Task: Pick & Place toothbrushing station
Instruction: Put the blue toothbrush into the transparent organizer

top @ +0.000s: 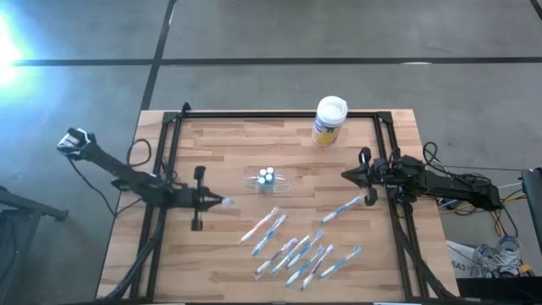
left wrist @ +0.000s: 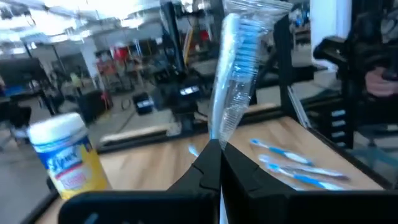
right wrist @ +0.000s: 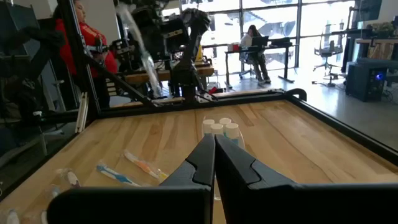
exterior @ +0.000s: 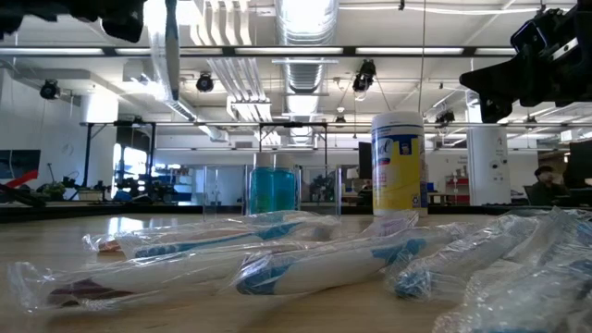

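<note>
On the wooden table, the left gripper, clamped on a wrapped toothbrush at nine o'clock of the clear holder, could let the slick wrapper slip; the right gripper waits with its fingers together at three o'clock.

Wooden table carries holder, canister (upright), wrapped toothbrushes

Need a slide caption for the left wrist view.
Left pincer shut on a wrapped toothbrush, raised above the wooden table.

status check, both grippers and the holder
Left gripper shut on wrapped toothbrush, lifted. Right gripper shut, empty. Clear holder mid-table, nothing blocking it.
</note>
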Action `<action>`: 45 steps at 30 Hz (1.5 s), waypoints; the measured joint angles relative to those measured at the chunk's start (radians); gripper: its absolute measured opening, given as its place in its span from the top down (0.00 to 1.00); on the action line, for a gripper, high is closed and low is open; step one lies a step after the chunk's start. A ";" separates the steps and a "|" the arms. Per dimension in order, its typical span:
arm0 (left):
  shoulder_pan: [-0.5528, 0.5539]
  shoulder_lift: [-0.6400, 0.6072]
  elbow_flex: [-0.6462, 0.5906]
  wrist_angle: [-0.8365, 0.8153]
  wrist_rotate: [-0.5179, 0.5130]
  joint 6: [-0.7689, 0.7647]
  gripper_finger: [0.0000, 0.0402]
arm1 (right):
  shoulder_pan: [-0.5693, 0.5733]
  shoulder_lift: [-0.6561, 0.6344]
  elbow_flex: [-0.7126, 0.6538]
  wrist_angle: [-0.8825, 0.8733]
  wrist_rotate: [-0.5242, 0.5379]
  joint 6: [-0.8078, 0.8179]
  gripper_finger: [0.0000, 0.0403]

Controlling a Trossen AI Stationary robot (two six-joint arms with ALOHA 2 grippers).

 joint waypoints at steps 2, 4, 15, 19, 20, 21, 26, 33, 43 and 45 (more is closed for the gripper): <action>0.069 -0.068 -0.037 -0.005 0.043 0.010 1.00 | 0.000 0.000 0.000 -0.011 -0.003 0.001 0.98; 0.149 -0.142 -0.053 -0.036 0.116 0.011 1.00 | 0.000 0.000 0.000 -0.032 -0.003 0.009 0.98; 0.573 -0.450 -0.059 -0.292 0.699 -0.065 1.00 | 0.000 -0.001 0.000 -0.027 -0.002 0.036 0.98; 0.625 -0.468 -0.086 -0.284 0.796 -0.091 1.00 | 0.000 -0.002 0.002 0.045 -0.002 0.020 0.98; 0.627 -0.469 -0.101 -0.293 0.799 -0.093 1.00 | 0.000 -0.002 0.002 0.047 -0.002 0.024 0.98; 0.627 -0.472 -0.114 -0.285 0.799 -0.093 1.00 | 0.000 -0.002 0.001 0.045 -0.002 0.029 0.98; 0.627 -0.510 -0.170 -0.236 0.789 -0.103 1.00 | 0.000 -0.002 0.000 0.043 -0.002 0.034 0.98; 0.627 -0.587 -0.244 -0.232 0.772 -0.149 1.00 | 0.000 -0.002 0.000 0.058 0.001 0.003 0.98; 0.627 -0.650 -0.295 -0.230 0.748 -0.181 1.00 | 0.000 -0.002 0.000 0.082 0.106 0.004 0.98; 0.627 -0.649 -0.295 -0.229 0.748 -0.181 1.00 | 0.000 -0.002 0.000 0.082 0.110 0.001 0.98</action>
